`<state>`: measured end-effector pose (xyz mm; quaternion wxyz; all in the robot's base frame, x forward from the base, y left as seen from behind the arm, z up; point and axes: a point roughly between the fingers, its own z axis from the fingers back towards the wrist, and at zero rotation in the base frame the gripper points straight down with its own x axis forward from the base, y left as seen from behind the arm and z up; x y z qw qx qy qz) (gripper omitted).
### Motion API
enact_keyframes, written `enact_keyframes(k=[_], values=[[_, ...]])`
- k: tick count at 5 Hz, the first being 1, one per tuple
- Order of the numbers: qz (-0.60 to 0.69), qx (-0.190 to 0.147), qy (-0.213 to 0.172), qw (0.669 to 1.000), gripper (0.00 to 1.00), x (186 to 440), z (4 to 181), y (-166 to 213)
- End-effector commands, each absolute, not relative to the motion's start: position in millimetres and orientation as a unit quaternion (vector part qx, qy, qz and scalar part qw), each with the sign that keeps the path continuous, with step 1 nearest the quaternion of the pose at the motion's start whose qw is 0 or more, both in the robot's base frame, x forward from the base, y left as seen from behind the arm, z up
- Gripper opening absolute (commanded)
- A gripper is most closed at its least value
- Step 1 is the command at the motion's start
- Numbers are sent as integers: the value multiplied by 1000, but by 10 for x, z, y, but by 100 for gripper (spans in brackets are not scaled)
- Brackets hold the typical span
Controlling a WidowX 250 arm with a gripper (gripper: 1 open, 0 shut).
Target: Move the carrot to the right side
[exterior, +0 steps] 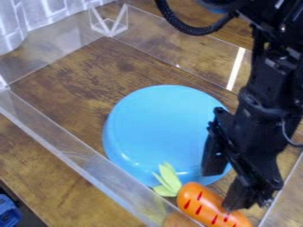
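The orange toy carrot (208,207) is lying near the bottom edge of the view, its light green leaves (169,180) pointing up and to the left and its body slanting down and to the right. The leaves are overlapping the lower rim of the blue bowl (160,133), which is sitting in the middle of the view. Above the carrot's right-hand part, the black end effector (229,176) is reaching down from the upper right, its fingers standing spread, one near the bowl's right side and the other over the carrot's right-hand end. Whether either finger is touching the carrot, I cannot tell. A black cable (190,27) is looping beside the arm at the top. The clear plastic wall (89,160) is running diagonally along the left and lower side, next to the bowl and the carrot. Brown wood-patterned tabletop (83,89) is showing left of the bowl, and a blue object (9,211) is sitting in the bottom left corner, partly cut off.
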<state>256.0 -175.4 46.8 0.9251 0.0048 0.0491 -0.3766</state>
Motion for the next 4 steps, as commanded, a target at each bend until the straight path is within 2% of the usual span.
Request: enact_keyframes(k=[1,2,3,4], values=[[-393,3,34,919,100,2560,475,-1827],[-408,7,41,912,100,2579,314,-1781],[-421,13,48,906,100,2602,260,-1753],[-424,16,53,904,0,2630,249,-1742]])
